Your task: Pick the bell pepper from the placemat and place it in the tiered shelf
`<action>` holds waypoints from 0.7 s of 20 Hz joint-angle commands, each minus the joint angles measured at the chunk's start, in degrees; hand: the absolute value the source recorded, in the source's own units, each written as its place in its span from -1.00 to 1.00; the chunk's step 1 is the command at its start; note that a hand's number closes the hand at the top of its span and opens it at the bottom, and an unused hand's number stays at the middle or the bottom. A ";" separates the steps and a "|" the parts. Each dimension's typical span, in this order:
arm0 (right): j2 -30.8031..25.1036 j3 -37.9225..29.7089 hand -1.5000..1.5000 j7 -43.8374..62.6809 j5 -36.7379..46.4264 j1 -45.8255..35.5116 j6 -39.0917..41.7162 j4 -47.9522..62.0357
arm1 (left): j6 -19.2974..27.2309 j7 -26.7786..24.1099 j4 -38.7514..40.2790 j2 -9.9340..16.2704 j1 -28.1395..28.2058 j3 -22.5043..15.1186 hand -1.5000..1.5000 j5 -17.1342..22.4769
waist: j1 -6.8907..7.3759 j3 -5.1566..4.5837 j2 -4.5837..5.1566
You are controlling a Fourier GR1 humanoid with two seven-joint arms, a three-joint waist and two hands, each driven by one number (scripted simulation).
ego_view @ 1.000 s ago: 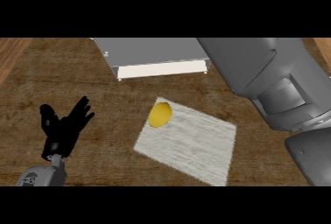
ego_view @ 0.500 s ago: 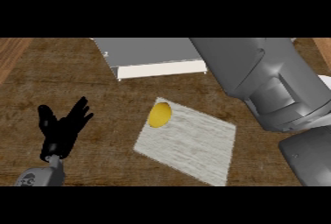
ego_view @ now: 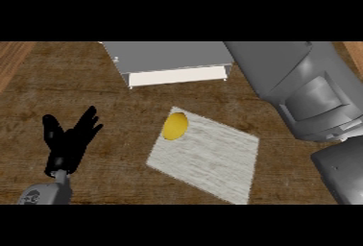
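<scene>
Approach step: bell pepper (ego_view: 175, 126) lies untouched on the placemat (ego_view: 212, 161). Left hand (ego_view: 67, 141) rests, fingers spread; right hand unseen. Reach toward 12 o'clock.

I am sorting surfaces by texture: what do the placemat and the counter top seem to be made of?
The pale grey rectangular placemat looks like woven cloth, matte, with fine streaks like threads. The dark brown counter top looks like wood with a dull finish, showing long grain lines; it may be a veneer.
</scene>
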 commanded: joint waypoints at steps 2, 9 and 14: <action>-1.29 -6.61 -1.00 -0.61 -5.57 -1.69 -3.36 -1.97 | -0.76 0.45 0.05 0.27 1.71 -0.42 0.00 -0.18 | 0.78 -0.15 0.26; -2.12 -13.10 -1.00 -3.15 -10.92 -0.95 -7.83 -3.83 | -0.22 0.95 0.13 -0.48 1.14 -0.55 0.00 -0.50 | -0.27 -0.15 -0.06; -5.10 -13.04 -1.00 -4.00 -9.03 -0.22 -15.02 -3.64 | 0.94 0.56 1.31 -1.25 0.99 0.03 0.00 -0.94 | -1.15 -0.17 -0.29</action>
